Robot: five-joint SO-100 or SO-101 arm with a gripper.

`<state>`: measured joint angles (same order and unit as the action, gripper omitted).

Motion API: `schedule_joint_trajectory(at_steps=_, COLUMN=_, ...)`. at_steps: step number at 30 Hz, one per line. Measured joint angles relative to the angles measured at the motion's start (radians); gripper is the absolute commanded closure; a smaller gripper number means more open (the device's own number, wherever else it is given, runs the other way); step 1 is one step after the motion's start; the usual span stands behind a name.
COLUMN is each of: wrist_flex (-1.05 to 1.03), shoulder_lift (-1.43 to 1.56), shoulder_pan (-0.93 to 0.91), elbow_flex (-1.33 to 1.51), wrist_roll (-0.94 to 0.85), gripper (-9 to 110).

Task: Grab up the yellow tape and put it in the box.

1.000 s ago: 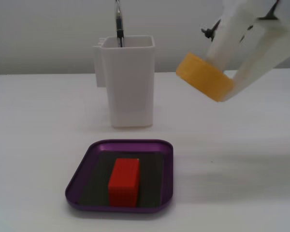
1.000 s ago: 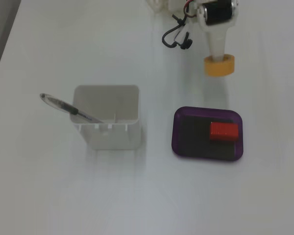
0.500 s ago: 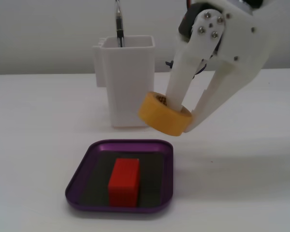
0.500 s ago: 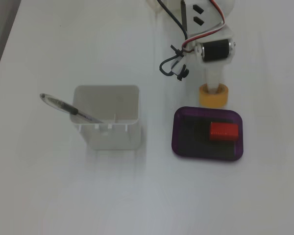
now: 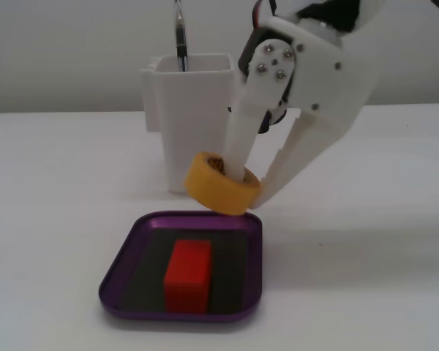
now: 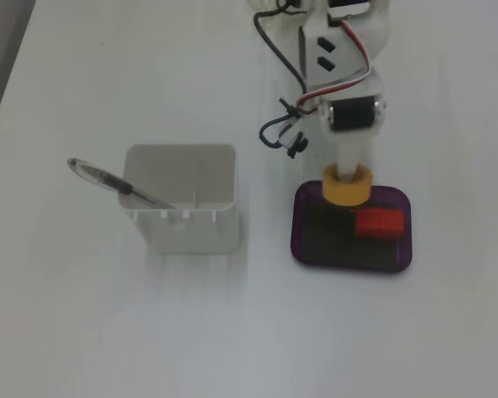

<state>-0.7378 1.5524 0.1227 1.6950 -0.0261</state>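
I saw the claw point(image 5: 243, 183) clamped on the yellow tape point(image 5: 221, 183), one finger through its core, holding it tilted in the air over the back edge of the box point(image 5: 124, 252). A red block point(image 5: 188, 276) lay in the box on the table point(image 5: 366, 256).

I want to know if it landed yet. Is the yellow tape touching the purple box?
Apart. In a fixed view, the yellow tape hangs in the jaws above the box rim, with its lower edge overlapping the rim in view.
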Motion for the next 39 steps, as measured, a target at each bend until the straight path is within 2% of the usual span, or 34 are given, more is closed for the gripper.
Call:
schedule_joint_trajectory(at_steps=17, wrist_flex=0.003, shoulder_lift=-0.179, shoulder_pan=-0.021, elbow_flex=-0.092, wrist_roll=-0.002, gripper=102)
schedule_joint_trajectory(at_steps=24, wrist_flex=0.003, shoulder_lift=-0.179, shoulder_pan=-0.029, elbow_flex=-0.094, wrist_roll=-0.002, gripper=87)
schedule_joint_trajectory(at_steps=28, wrist_flex=-0.002, shoulder_lift=-0.179, shoulder_pan=-0.026, elbow_flex=-0.094, wrist_roll=-0.002, gripper=84)
schedule_joint_trajectory(at_steps=34, wrist_flex=-0.117, shoulder_lift=-0.156, shoulder_pan=-0.028, elbow_flex=-0.143, wrist_roll=-0.002, gripper=84)
schedule_joint_trajectory(at_steps=39, wrist_flex=-0.249, shoulder_lift=-0.006, shoulder_pan=-0.025, elbow_flex=-0.210, wrist_roll=-0.003, gripper=84)
